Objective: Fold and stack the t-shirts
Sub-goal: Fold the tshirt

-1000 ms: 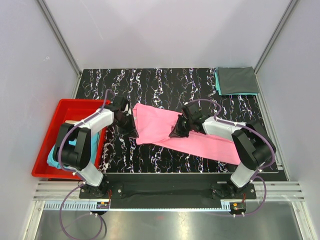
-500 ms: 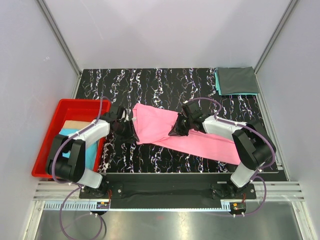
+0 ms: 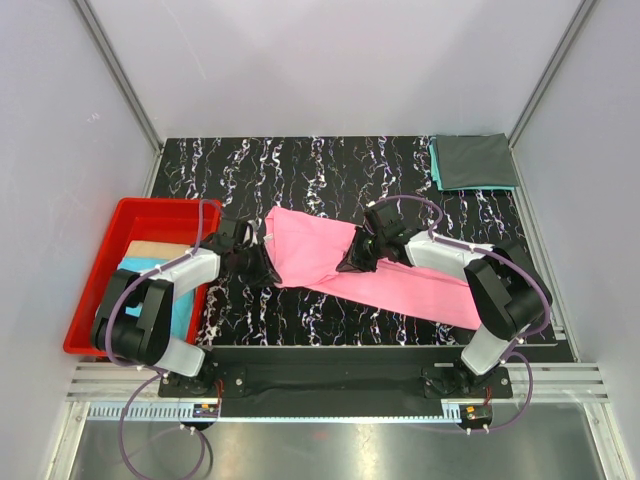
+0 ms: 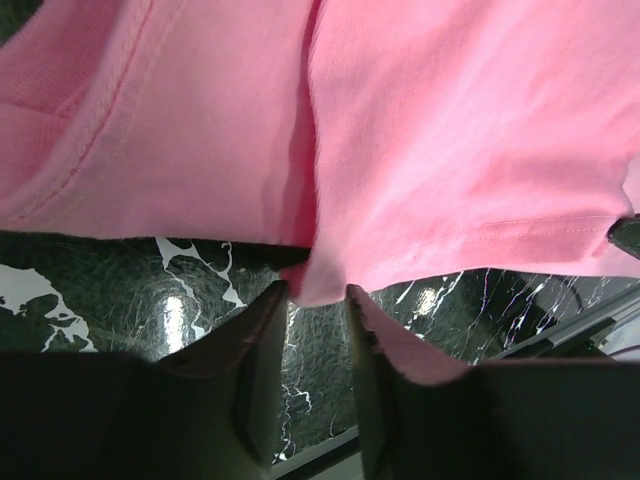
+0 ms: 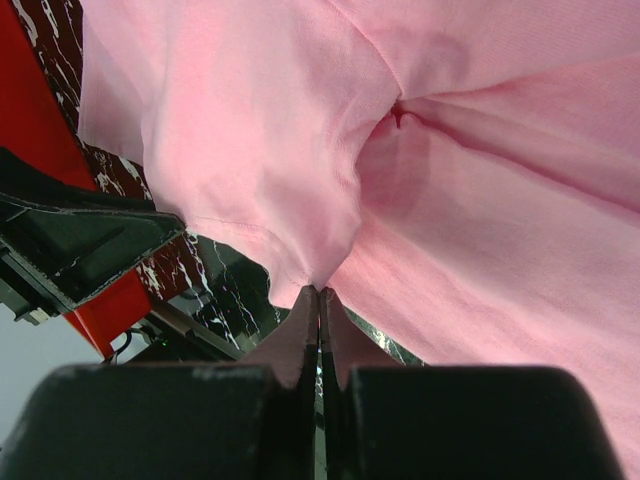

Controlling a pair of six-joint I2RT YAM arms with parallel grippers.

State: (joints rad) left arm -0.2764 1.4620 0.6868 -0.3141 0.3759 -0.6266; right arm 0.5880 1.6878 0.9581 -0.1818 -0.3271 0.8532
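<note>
By pink tee [image 3: 400, 278], L gripper [image 3: 267, 268] now lower.

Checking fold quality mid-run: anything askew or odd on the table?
The pink t-shirt lies diagonally across the table, bunched into a peak where the right claw pinches it. The dark grey shirt on the teal shirt, far right corner, looks neat. Nothing visibly spilled or torn.

Bright pink cloth t-shirt [image 3: 330, 262], partly folded, lying diagonally on the black marbled counter [image 3: 300, 170]. Dark grey folded t-shirt [image 3: 473, 160] stacked on teal t-shirt [image 3: 436, 168], far right corner.
</note>
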